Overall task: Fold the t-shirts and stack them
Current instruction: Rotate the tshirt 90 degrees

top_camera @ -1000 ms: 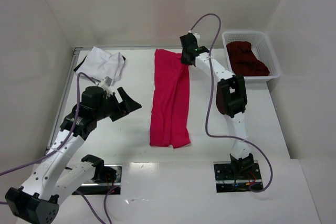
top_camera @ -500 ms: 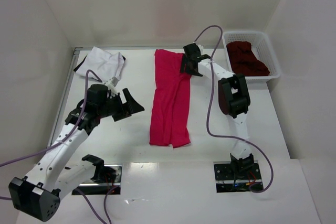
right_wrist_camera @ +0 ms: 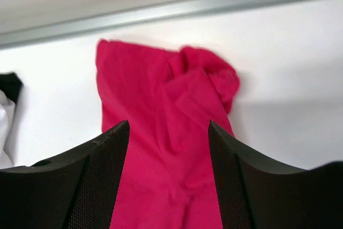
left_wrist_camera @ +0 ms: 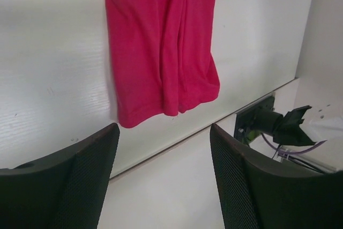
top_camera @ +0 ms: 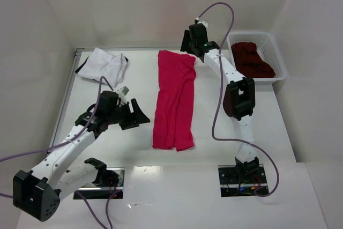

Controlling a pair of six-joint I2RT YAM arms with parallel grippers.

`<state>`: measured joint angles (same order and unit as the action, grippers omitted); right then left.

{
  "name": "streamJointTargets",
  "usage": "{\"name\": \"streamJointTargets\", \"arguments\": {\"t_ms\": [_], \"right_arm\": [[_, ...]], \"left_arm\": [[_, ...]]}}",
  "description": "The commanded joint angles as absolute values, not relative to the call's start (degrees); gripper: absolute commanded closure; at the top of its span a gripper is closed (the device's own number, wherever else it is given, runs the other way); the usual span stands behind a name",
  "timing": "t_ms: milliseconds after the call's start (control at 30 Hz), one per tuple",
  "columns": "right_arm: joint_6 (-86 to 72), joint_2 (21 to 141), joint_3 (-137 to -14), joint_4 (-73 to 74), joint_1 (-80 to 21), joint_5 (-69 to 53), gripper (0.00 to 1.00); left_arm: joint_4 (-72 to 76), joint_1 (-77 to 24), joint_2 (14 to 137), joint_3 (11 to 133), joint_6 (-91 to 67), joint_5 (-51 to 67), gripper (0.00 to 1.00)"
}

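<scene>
Hovering over the long crimson-red cloth t-shirt (top_camera: 173, 100), our right fingers (right_wrist_camera: 80, 186) stand apart, empty. Our left fingers (left_wrist_camera: 69, 181) gape empty too.

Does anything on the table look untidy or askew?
Yes. The red shirt lies as a long strip, but its far right corner is bunched up instead of flat. The white shirt at the far left corner is rumpled.

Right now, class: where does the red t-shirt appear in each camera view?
Top external: the red t-shirt lies as a long folded strip at mid-picture.
Left wrist: its near end fills the upper middle.
Right wrist: its bunched far end shows at centre.
Shared landmark: the white table around it, seen in every view.
</scene>
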<state>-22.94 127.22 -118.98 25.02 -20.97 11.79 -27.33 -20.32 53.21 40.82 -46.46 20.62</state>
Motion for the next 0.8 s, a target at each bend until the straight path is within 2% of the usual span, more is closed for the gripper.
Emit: {"name": "streamJointTargets", "arguments": {"t_ms": [0, 233, 400, 533, 767], "right_arm": [[-21.45, 134.11, -125.85, 26.98, -21.18, 10.63, 0.34], [-19.69, 143.17, -136.39, 31.64, -21.18, 11.87, 0.35], [-18.63, 144.76, -136.33, 32.43, -21.18, 12.48, 0.4], [-18.11, 145.89, -136.84, 31.9, -21.18, 13.62, 0.47], [-17.58, 146.43, -136.85, 31.82, -21.18, 16.25, 0.65]], "left_arm": [[-24.0, -23.36, 56.24, 41.22, -45.79, 19.17, 0.24], [-23.47, -30.05, 68.37, 46.31, -45.26, 13.46, 0.24], [-22.76, -31.99, 73.29, 46.85, -47.28, 10.02, 0.24], [-22.76, -31.99, 73.92, 45.62, -47.81, 9.49, 0.31], [-22.76, -31.99, 73.92, 42.71, -49.39, 9.49, 0.45]]}}
